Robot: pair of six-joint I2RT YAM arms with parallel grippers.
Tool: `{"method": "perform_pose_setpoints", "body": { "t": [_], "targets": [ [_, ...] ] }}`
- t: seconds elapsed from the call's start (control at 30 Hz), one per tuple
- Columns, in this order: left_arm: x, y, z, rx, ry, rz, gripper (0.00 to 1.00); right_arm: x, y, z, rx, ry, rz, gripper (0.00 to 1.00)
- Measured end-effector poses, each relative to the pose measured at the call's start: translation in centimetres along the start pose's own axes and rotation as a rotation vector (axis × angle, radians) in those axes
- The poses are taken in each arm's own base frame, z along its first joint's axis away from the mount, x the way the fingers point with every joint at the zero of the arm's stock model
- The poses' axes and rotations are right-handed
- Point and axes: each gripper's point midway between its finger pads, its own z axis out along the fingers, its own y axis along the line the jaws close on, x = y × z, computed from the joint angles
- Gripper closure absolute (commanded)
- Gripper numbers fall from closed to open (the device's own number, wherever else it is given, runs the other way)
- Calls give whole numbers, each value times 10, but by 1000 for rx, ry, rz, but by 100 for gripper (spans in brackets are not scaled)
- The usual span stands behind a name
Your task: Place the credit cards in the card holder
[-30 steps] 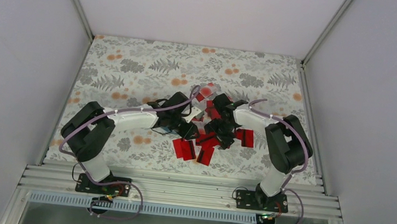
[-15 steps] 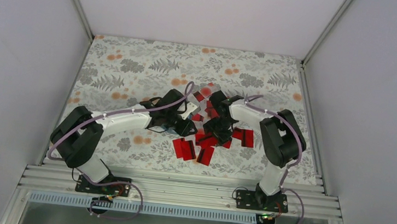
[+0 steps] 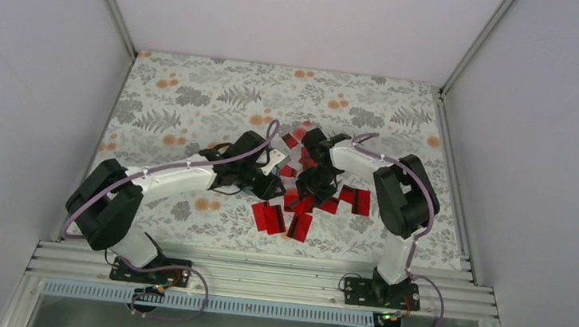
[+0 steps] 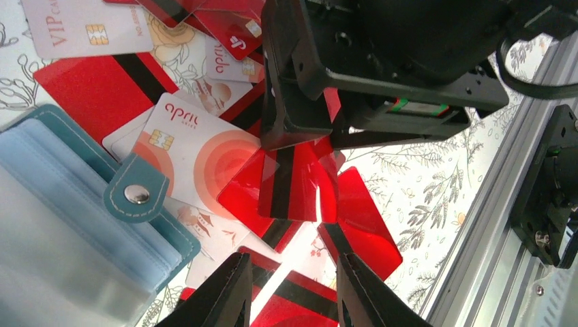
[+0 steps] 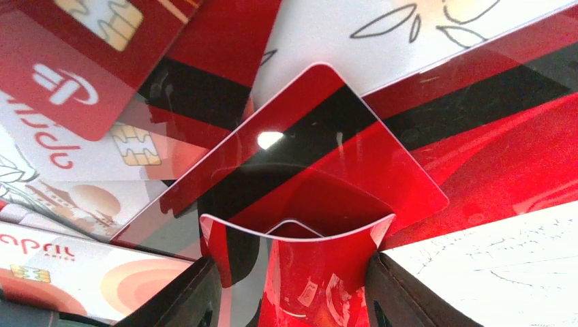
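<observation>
My right claw (image 5: 294, 269) is clamped on a red card (image 5: 327, 262) by its two side edges, hard enough that the card bows in an arc between my fingers (image 5: 194, 300). Directly beneath it a second red card with a black stripe (image 5: 320, 129) lies flat, one corner pointing away from me. Off to the left of this claw sit a red card with a white logo and a chip (image 5: 61, 82) and, nearer, a white one reading "april" (image 5: 41, 255). My left claw (image 4: 291, 259) has its fingers standing apart with nothing between them; through the gap I see striped red cards (image 4: 293, 184) on the cloth (image 4: 422, 177). Just left of that claw is the holder (image 4: 82, 204), teal with pale stitching, its snap tab (image 4: 136, 194) sticking out and clear sleeves showing. The tab overlaps a white card with orange circles and a chip, printed "april" (image 4: 204, 153). Farther out, a pale card reads "VIP CA", the rest cut off (image 4: 88, 27). Straight ahead of my left claw the black body of my right one is down on the pile. To the right runs a metal rail (image 4: 504, 170).
</observation>
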Motion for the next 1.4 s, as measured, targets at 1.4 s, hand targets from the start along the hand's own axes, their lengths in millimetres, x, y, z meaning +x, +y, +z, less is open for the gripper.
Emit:
{"method": "perform_pose_setpoints", "body": {
  "t": [1.4],
  "targets": [
    [-23,12,-23,258,-60,-150,43,-14,46,-53,-264,-240,-465,52]
  ]
}}
